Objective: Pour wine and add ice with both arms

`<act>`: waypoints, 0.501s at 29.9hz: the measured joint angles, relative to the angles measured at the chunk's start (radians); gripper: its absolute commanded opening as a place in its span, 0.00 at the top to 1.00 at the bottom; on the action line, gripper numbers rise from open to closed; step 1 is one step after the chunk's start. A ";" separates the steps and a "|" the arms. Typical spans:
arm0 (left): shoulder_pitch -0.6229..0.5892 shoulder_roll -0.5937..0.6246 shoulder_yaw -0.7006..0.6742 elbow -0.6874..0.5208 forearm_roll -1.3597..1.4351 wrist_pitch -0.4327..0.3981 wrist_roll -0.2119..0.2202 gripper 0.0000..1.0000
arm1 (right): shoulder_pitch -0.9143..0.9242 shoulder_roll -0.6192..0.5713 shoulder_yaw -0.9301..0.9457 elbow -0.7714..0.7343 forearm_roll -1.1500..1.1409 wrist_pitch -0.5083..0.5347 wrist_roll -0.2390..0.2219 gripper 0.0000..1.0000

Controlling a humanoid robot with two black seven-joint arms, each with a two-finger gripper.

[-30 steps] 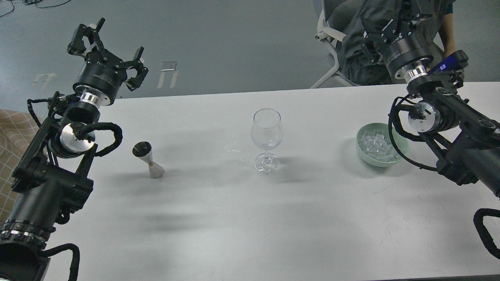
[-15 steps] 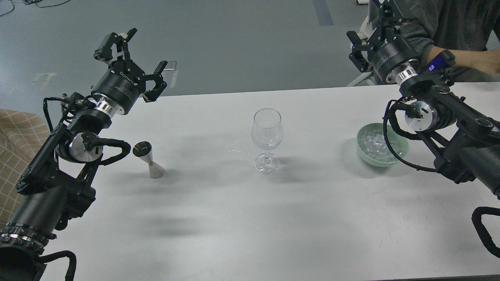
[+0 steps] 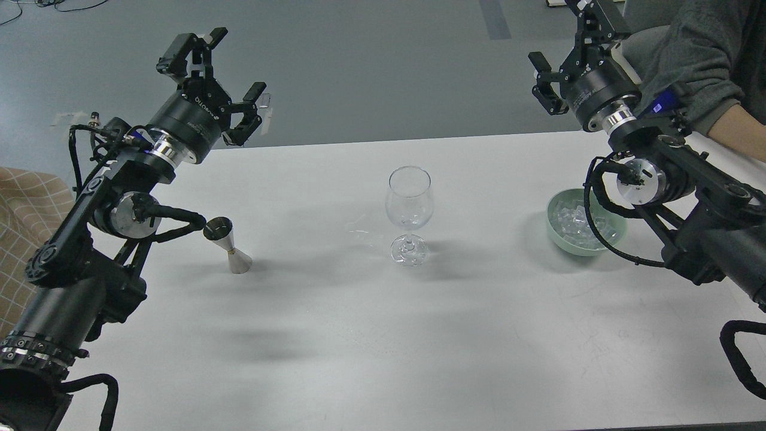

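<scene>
- Left claw (image 3: pixel 216 72) was raised over the far-left corner of the desk (image 3: pixel 383 335), fingers spread apart, nothing between them.
- Right claw (image 3: pixel 574 57) was up past the far-right edge; one finger (image 3: pixel 541 75) stuck out left, another reached the top of the frame. Looked spread, nothing held.
- Wine glass (image 3: pixel 409 212) stood upright mid-desk, a bit toward the far edge. Couldn't tell if it had any liquid in it.
- Steel jigger (image 3: pixel 227 245) stood upright on the left side of the desk, just beside the left arm's cable loop, well apart from the glass. Wine not discernible in it.
- Ice (image 3: pixel 571 218) sat as clear cubes in the green bowl (image 3: pixel 559 242) near the right edge, partly behind the right arm's cable.
- Grey-sleeved human arm (image 3: pixel 700 66) was at the far-right corner, behind the right arm.
- Checked fabric (image 3: pixel 24 203) showed past the left edge.
</scene>
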 measured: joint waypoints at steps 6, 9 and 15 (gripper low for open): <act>-0.006 0.014 -0.012 0.001 -0.019 0.067 -0.003 0.01 | 0.000 -0.001 0.000 0.001 0.000 -0.001 0.002 0.00; -0.003 0.018 -0.012 0.001 -0.058 0.079 -0.004 0.00 | 0.000 -0.002 0.001 0.002 0.000 -0.001 0.002 0.00; 0.063 0.061 -0.024 -0.127 -0.180 0.083 0.041 0.01 | 0.000 -0.004 0.001 0.004 0.000 -0.002 0.003 0.00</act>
